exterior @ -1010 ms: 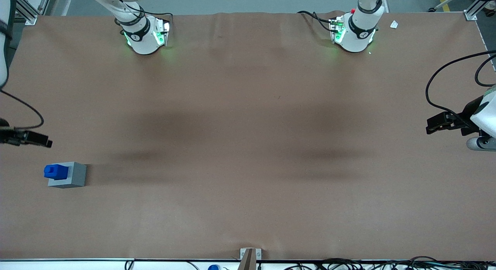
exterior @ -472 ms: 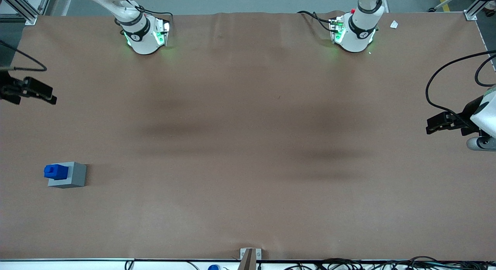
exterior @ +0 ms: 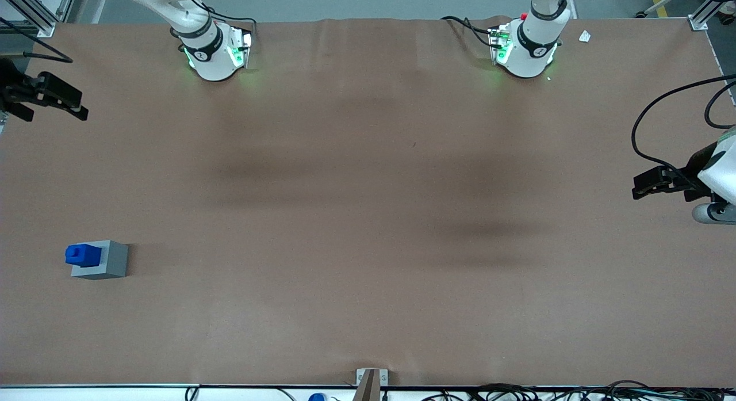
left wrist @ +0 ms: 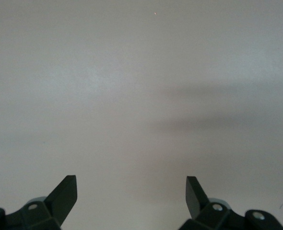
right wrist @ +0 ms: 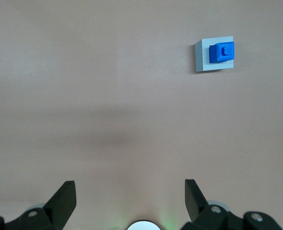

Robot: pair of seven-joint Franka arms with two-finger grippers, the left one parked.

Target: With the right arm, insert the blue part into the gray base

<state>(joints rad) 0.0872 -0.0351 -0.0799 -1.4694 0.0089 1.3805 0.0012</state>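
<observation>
Jaws of the right arm's gripper point(right wrist: 129, 191) are spread wide with nothing between them, held above the brown counter point(exterior: 368, 217) at the working arm's end, well apart from the parts and farther from the front camera than they are. Sitting in the top of the gray base point(exterior: 106, 260) is the blue part point(exterior: 82, 255), its stub facing up. The base rests flat on the counter.

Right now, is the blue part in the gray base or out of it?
In. The blue part sits on top of the gray base, stub up, and the open gripper hangs apart from both, holding nothing.
</observation>
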